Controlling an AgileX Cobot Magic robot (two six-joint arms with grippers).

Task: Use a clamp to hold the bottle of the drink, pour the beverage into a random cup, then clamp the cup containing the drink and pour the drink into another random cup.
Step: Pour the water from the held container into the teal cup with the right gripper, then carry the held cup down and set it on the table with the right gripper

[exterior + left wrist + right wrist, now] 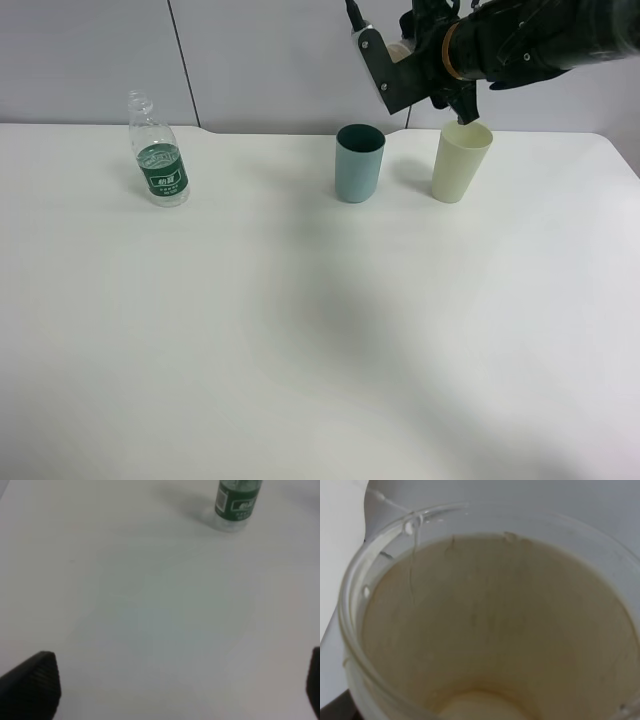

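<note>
While spread wide with nothing between them, hanging over bare white table (pixel 150 620): two dark fingertips (pixel 30 685) of left gripper (pixel 172 690), released, holding nothing. Well ahead of those tips, apart from both: bottle (pixel 239 500), standing upright on the table, green label facing the wrist camera, only lower part showing there.

From the high camera, left gripper out of sight. Nearest stretch of table bare. Farther back, same clear bottle (pixel 158 150) upright and alone, far from the right-hand fingers.

Farther along that back row, toward the right arm (pixel 500 45): teal cup (pixel 360 162), upright, near the fingers but not touched by them, on their bottle side. Just beside it, with a gap between: cream cup (pixel 462 162), also upright, directly under the right gripper (pixel 466 112). Dark tip of that gripper well above the table, away from the cream cup. Fingers shut on the wall of a clear cup.

From the right wrist camera, looking almost straight into the clear cup (pixel 490 630) held by that gripper: pale inner wall, rounded bottom, glossy rim with a few droplets and a thin wet streak running down inside. No telling whether any drink lies at the bottom.
</note>
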